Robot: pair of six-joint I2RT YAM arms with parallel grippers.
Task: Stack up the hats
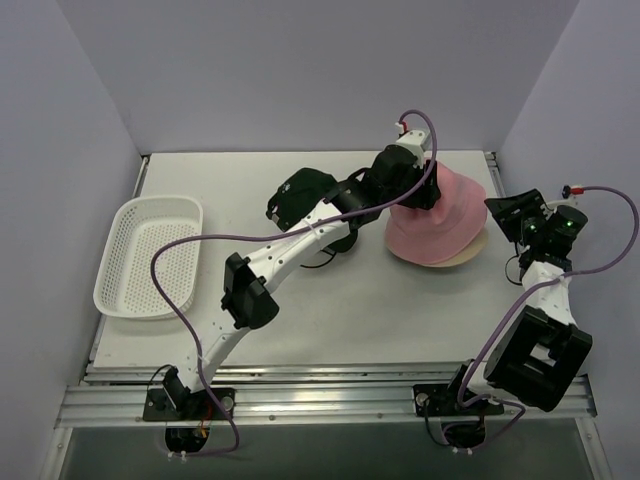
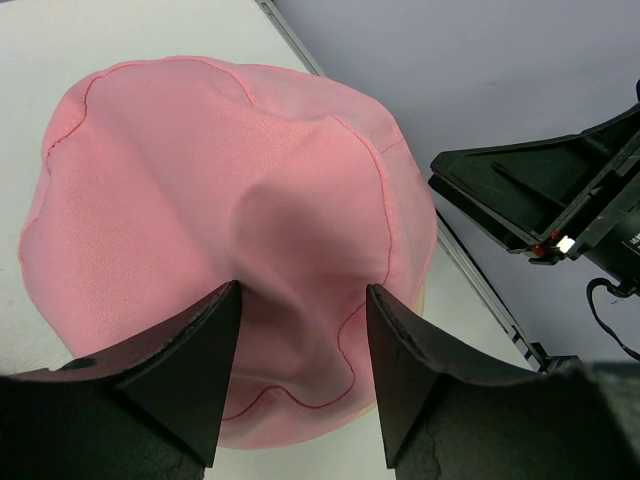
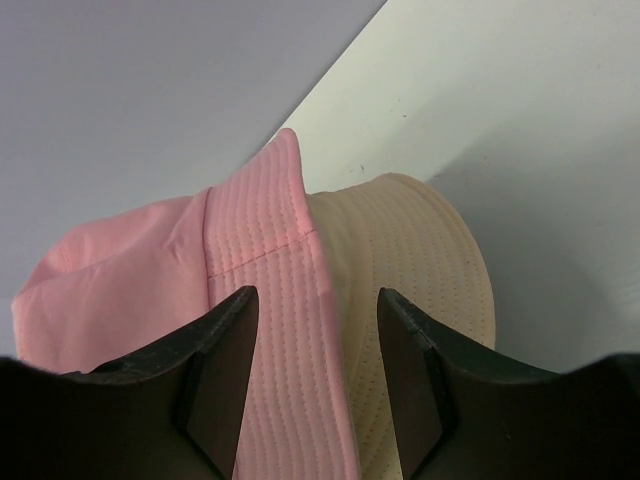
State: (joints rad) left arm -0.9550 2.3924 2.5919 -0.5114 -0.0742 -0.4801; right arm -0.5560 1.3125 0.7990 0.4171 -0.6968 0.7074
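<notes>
With left gripper (image 2: 302,290) jaws apart, holding nothing, astride a crown fold of pink hat (image 2: 200,180), right gripper (image 3: 317,292) likewise slack astride its brim, atop beige hat (image 3: 420,250) at far right of table (image 1: 350,320): may snag cloth on lifting, dragging pink hat off.

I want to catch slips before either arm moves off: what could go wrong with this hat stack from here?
1. The left gripper stands open astride a raised fold in the crown of the pink hat; lifting may snag the cloth and drag it off the beige hat.
2. The pink brim lies between the open fingers of the right gripper; pulling back might tug the stack sideways.
</notes>
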